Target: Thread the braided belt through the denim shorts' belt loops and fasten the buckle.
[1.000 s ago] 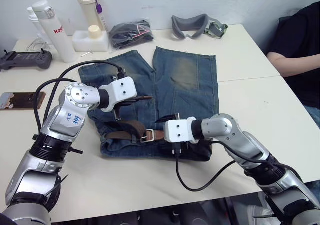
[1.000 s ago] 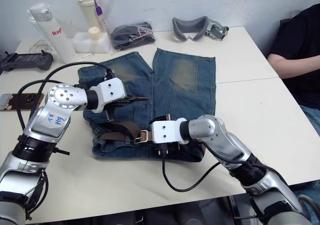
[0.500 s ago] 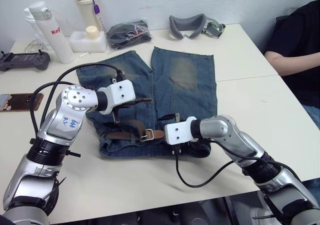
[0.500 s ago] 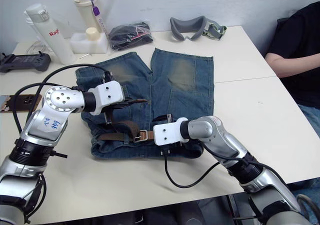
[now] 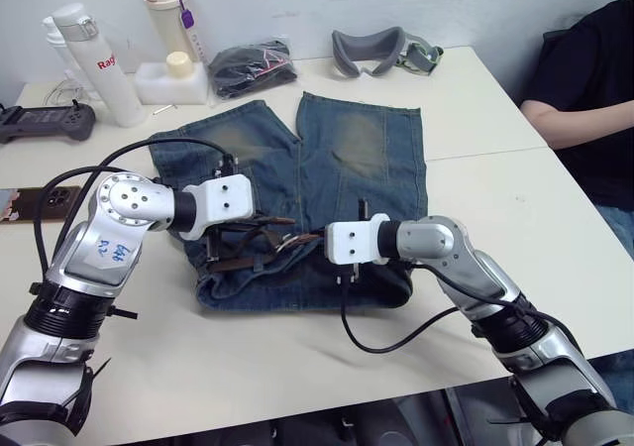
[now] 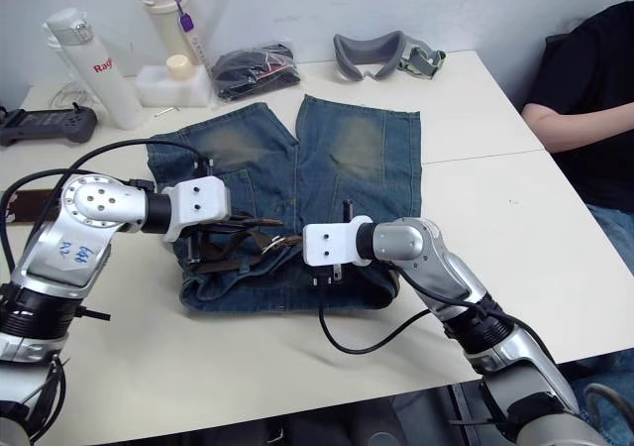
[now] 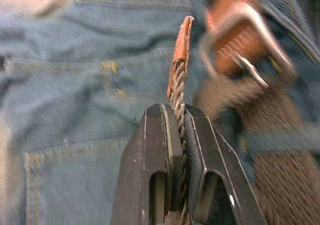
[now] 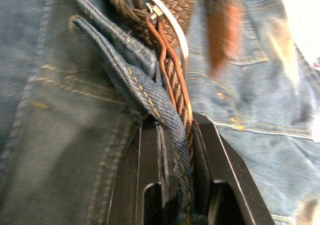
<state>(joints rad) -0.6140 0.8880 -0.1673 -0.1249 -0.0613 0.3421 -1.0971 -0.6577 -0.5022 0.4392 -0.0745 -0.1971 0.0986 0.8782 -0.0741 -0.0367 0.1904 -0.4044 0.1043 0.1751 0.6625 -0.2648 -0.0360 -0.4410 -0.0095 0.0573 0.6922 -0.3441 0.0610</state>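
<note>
Two robot arms meet over the denim shorts (image 5: 337, 159), which lie flat on the white tabletop (image 5: 495, 198) with the waistband toward the robot and the legs pointing away. The left tool (image 7: 176, 135) is clamped on the free end of the braided belt (image 7: 179, 75), whose tan leather tip sticks out just past the black fingers. The right tool (image 8: 172, 135) is clamped on the waistband edge together with the belt strap just behind the buckle (image 8: 162, 17), so denim and strap sit pinched between its fingers. The belt runs along the waistband, left to right, its long axis in line with the gap between the two tools. The tip lies just beside the silver buckle, on the far side of it, pointing to the right past the frame. Fastening looks to depend on the left arm, the nearer one to the tip, driving that tip through the frame while the right holds the buckle end steady.
</note>
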